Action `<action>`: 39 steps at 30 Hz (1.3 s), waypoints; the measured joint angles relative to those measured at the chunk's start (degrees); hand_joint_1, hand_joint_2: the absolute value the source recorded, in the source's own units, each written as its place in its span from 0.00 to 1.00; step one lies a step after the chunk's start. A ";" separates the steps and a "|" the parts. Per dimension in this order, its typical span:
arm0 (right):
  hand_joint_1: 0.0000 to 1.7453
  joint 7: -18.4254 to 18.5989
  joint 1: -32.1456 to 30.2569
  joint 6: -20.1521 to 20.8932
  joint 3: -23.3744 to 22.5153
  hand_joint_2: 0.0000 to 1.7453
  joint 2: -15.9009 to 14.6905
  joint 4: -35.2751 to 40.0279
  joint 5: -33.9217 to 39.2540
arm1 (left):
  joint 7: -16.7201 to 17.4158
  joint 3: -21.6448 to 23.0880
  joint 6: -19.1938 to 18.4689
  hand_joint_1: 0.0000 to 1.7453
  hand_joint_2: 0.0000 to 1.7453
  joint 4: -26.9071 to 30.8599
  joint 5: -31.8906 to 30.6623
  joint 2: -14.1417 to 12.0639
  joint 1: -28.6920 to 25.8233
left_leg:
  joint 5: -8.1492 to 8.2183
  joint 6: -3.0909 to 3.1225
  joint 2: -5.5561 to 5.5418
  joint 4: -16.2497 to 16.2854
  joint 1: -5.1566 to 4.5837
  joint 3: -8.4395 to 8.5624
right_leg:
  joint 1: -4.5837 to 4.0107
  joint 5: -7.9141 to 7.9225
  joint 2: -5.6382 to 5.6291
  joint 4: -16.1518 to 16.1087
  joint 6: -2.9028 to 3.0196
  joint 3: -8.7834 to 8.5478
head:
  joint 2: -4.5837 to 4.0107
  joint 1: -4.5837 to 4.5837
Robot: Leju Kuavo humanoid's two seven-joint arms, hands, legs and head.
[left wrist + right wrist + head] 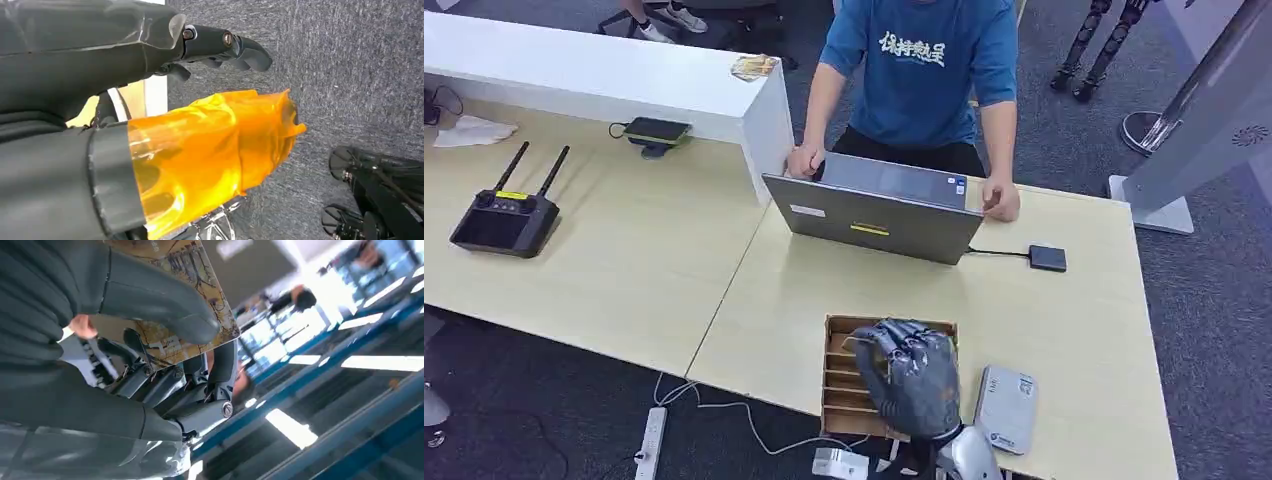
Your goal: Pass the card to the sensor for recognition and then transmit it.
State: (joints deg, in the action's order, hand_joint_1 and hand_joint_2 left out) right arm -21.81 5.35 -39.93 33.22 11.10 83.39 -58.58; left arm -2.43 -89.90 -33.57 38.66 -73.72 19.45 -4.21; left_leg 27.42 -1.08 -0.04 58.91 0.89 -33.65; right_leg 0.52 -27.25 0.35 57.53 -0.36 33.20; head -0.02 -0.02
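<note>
Item: card (pixel 200 300), patterned face, being pinched between the thumb and darker fingers of the right hand (pixel 911 375), which is hovering above the slotted cardboard box (pixel 839 385) on the table (pixel 1074 330), presumably for carrying to the grey sensor (pixel 1007 408) just beside it. Its long axis is running outward past the fingertips, free corner leading. Left hand (pixel 150 65) is hanging over the floor, orange-wrapped thumb apart from the fingers, gripping nothing.

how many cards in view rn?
2. One card is pinched under the thumb of the right hand, above the slotted box. A second card lies on the white counter. More may sit hidden in the box's slots.
</note>
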 joint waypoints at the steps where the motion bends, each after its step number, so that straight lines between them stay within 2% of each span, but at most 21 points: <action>1: 1.00 -0.02 -0.04 0.00 -1.03 1.00 0.33 0.52 0.28 | 0.00 0.00 0.00 0.00 0.00 0.00 -0.09 0.00 0.00 | 0.00 0.00 -0.01 0.00 0.00 -0.01 | 0.00 0.00 0.01 0.00 0.00 -0.01 | 0.00 0.00; 10: 1.00 -1.81 1.35 0.00 -8.26 1.00 2.78 3.80 1.01 | -0.52 0.00 -0.24 0.00 0.00 0.00 -3.04 -0.02 0.02 | 0.00 0.00 0.02 0.00 0.00 0.00 | 0.00 0.01 -0.02 0.00 0.00 0.01 | 0.00 -0.02; 21: 1.00 -0.78 9.09 0.07 -16.17 1.00 4.26 3.60 1.11 | -2.05 0.00 0.53 0.00 0.00 -0.04 -8.35 -0.39 0.39 | -0.03 -0.03 0.03 0.00 0.00 0.02 | 0.00 0.02 -0.03 0.01 -0.01 0.00 | 0.00 -0.02; 26: 1.00 3.04 15.42 0.09 -19.12 1.00 4.30 0.53 1.42 | -3.01 0.00 2.51 0.00 0.00 -1.85 -11.73 -1.60 0.86 | -0.05 -0.05 0.04 0.00 0.00 0.02 | 0.00 0.02 -0.05 0.02 0.00 0.01 | 0.00 0.02; 33: 1.00 8.20 26.42 0.11 -21.24 1.00 3.82 -7.66 -1.23 | -3.76 0.00 5.14 0.00 0.00 -7.08 -15.52 -5.14 1.69 | -0.10 -0.08 0.03 0.00 0.01 0.04 | 0.00 0.07 -0.05 0.08 0.06 0.04 | 0.00 -0.02; 39: 1.00 11.69 34.19 0.11 -22.12 1.00 3.36 -14.99 -4.47 | -3.78 0.37 7.93 0.00 0.00 -12.30 -16.09 -8.48 2.09 | -0.10 -0.09 0.03 0.00 0.00 0.04 | 0.00 0.07 -0.05 0.12 0.06 0.06 | 0.00 -0.02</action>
State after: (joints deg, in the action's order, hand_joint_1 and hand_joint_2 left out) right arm -10.12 39.54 -39.82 11.10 14.47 68.40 -63.05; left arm -6.21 -89.53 -25.64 26.37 -89.81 10.98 -2.13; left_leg 27.32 -1.17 -0.01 58.91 0.88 -33.61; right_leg 0.52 -27.18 0.29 57.65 -0.29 33.26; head -0.02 -0.04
